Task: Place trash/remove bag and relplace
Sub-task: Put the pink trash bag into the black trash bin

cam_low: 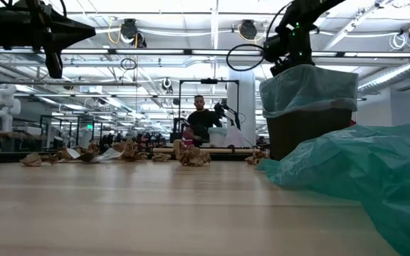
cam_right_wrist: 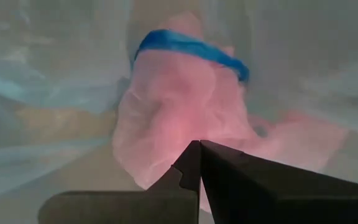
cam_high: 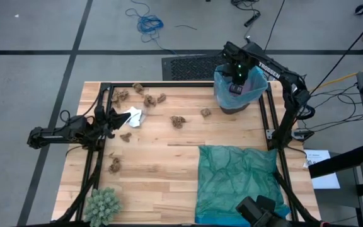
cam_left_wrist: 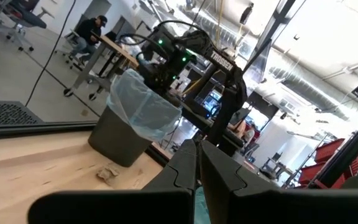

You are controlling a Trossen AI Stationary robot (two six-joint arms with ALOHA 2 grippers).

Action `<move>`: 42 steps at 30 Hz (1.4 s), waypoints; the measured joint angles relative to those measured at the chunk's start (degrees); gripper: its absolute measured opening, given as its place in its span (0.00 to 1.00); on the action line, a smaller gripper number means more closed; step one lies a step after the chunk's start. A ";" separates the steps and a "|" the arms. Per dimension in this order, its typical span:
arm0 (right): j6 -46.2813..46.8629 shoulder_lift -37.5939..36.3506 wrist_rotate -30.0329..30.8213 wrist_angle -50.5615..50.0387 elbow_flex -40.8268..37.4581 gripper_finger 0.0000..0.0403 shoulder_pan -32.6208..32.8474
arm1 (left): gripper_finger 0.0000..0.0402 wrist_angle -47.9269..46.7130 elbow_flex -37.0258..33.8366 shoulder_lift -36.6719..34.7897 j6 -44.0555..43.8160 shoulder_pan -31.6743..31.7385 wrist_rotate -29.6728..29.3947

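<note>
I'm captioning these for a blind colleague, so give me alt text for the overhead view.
Seen from above, the right gripper is over a bin lined with a light blue bag at the wooden table's far right corner. The left gripper is beside a white scrap among scattered brown paper wads; a teal bag covers the near right.

The right gripper (cam_high: 237,81) is down inside the light blue bag (cam_high: 252,92), but its tips are visible from above. The teal bag (cam_high: 237,178) is cut off by the picture's bottom edge. The brown paper lumps (cam_low: 191,155) far across the table look blurry.
</note>
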 joint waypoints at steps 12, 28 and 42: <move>-2.24 0.00 -3.20 5.24 -6.65 0.00 -0.42 | 0.05 -0.41 0.00 0.00 -0.01 -0.01 0.00; -1.91 0.00 -3.49 6.32 -7.47 0.00 -1.53 | 0.05 -0.43 0.00 -0.01 0.38 0.00 0.00; -1.23 0.35 -5.94 6.33 -7.52 0.00 -1.44 | 0.05 -2.09 0.00 0.01 0.36 -0.02 0.00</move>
